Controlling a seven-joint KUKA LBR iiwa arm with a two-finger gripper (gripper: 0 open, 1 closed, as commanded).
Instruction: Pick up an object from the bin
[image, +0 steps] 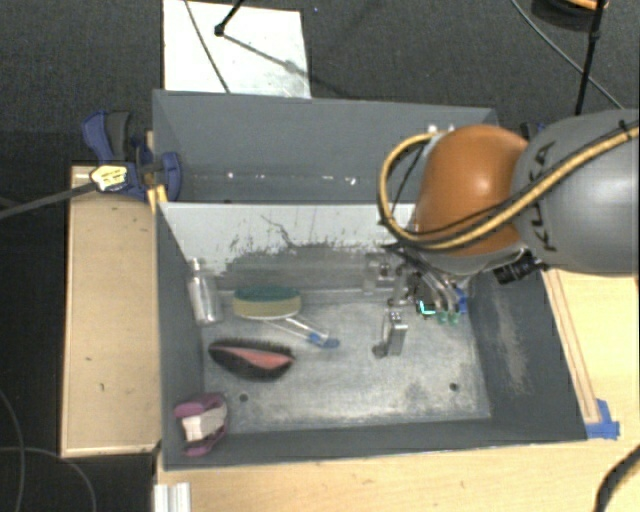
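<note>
Arm (590, 200) reaching in over the bin's (330, 150) right half, gripper (386, 345) low over bare floor.

The arm comes in across the bin's right rim, its orange cover (470, 190) bulging above the bin's back right part, cables looped round it. Under the cover the wrist turns down, and the gripper hangs near the bin's middle, just right of centre, close to the floor; I cannot tell whether it is open or closed, and nothing shows in it. All the loose things lie in the bin's left half. A black-and-pink oval (250, 358) lies left of the bin's centre. A pale disc (266, 302) with a teal top lies toward the back from it. A purple lump (203, 418) sits in the bin's front left corner, and a clear tube (203, 298) lies by the left wall. A clear stick (305, 333) with a blue tip, nearest the bin's centre, is the closest thing to the gripper but apart from it.
</note>
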